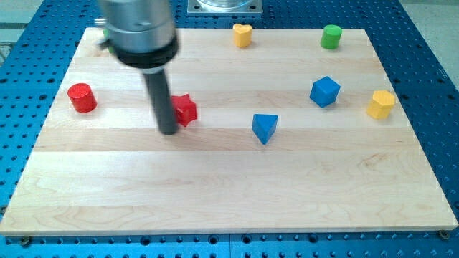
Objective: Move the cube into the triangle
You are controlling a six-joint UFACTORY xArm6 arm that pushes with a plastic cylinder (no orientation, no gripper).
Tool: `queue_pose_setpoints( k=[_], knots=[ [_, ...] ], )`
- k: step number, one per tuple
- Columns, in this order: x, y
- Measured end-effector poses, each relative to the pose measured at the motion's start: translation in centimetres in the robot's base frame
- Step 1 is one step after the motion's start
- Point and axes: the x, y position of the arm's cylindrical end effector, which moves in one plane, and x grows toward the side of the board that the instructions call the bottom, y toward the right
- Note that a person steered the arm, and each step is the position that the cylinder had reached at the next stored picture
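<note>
Blue cube (325, 92) sits corner-on (no long axis), right of blue triangle (265, 127)

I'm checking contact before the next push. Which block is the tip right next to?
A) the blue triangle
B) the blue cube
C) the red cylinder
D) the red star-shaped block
D: my tip sits just at the view's left of the red star-shaped block, apparently touching it, while the blue cube, the blue triangle and the red cylinder all lie well apart from it.
</note>
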Motion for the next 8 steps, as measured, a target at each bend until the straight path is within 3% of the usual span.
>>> queue_pose_setpoints(
  k=[3,5,6,8],
  knots=[
    [-5.4,6.7],
    [-13.3,19.7],
    [-11.9,26.8],
    [-2.4,27.2]
  ],
)
